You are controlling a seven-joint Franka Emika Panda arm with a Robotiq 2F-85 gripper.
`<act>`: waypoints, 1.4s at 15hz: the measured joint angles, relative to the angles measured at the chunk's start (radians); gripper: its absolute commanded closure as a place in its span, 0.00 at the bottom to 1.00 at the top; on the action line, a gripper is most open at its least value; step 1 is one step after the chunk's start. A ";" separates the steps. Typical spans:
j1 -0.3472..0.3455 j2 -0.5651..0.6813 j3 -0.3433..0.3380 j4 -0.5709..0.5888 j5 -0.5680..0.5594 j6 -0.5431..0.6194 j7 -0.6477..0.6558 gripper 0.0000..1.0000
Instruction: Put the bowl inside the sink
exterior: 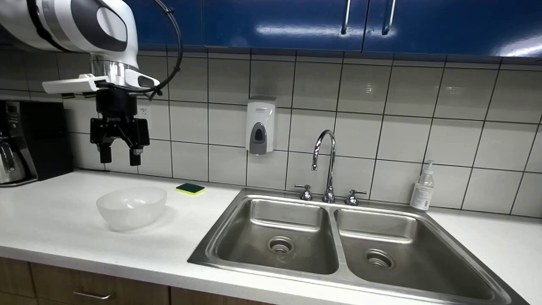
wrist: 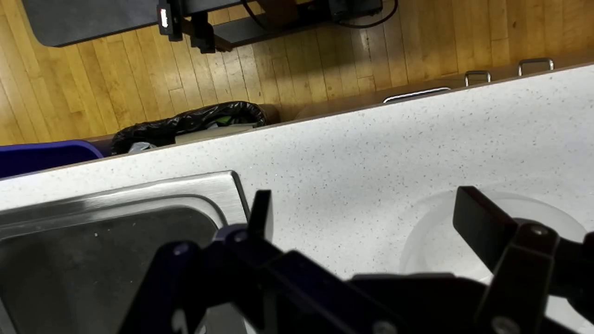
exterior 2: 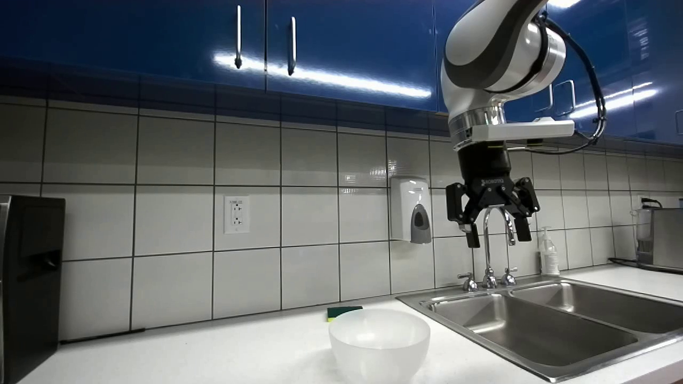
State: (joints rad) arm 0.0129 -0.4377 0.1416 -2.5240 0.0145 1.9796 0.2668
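One end effector [exterior: 120,160], its two fingers [exterior: 105,155] wide apart, hangs upper left in an exterior view; one bowl [exterior: 131,209] rests on the desk [exterior: 51,216], lower left, outside one two-basin sink [exterior: 307,252]. In an exterior view, one sponge [exterior 2: 343,311] sits behind the bowl, lower center. Wrist view: the bowl, partly hidden, lower right.
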 measured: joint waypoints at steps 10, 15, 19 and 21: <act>0.038 0.092 0.007 -0.002 -0.002 0.103 0.000 0.00; 0.069 0.201 0.028 0.017 -0.003 0.195 0.010 0.00; 0.081 0.312 0.038 0.081 -0.019 0.241 0.047 0.00; 0.086 0.371 0.038 0.126 -0.034 0.253 0.068 0.00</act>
State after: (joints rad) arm 0.0992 -0.0663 0.1798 -2.3979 -0.0192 2.2328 0.3345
